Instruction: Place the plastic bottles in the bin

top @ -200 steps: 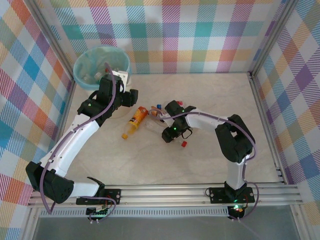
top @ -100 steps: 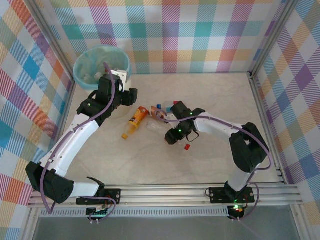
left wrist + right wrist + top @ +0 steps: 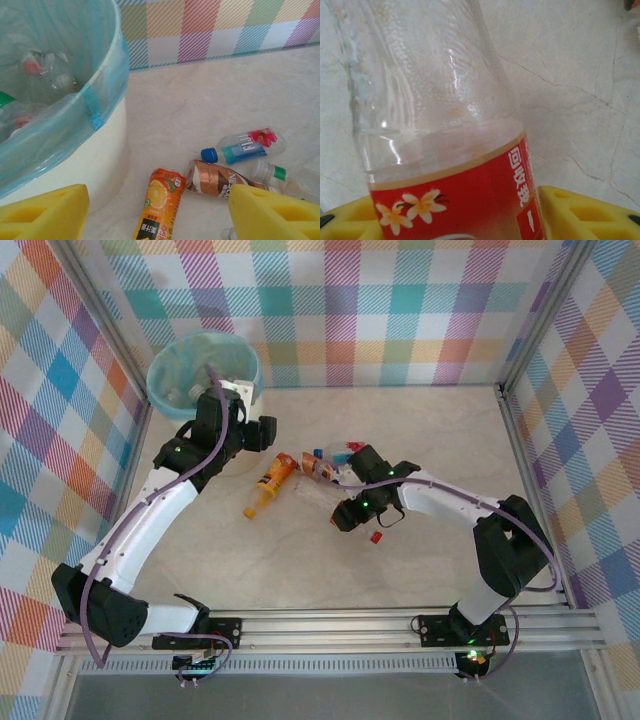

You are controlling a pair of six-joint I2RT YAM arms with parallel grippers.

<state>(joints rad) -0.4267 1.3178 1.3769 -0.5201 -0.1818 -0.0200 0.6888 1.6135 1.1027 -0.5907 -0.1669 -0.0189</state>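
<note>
A clear bottle with a red flower label point(image 3: 455, 200) sits between my right gripper's yellow pads point(image 3: 580, 215), which press both sides; my right gripper point(image 3: 343, 512) is low over the table's middle. My left gripper point(image 3: 157, 220) is open beside the bin point(image 3: 107, 150), above an orange-label bottle point(image 3: 159, 200). Close by lie a brown-label bottle point(image 3: 215, 179), a blue-capped bottle point(image 3: 250, 145) and a clear bottle with a green neck band point(image 3: 272, 172). The bin point(image 3: 160, 390), with its blue-green liner, stands at the far left and holds several bottles point(image 3: 35, 67).
The held bottle's red cap point(image 3: 377, 536) is just right of my right gripper. Checkered walls close in the table at the back and both sides. An aluminium rail point(image 3: 330, 625) runs along the near edge.
The right gripper has closed on the red-label bottle and shifted slightly right and nearer, its elbow swinging out to the right. The red cap moved with the bottle. The left arm stayed put.
</note>
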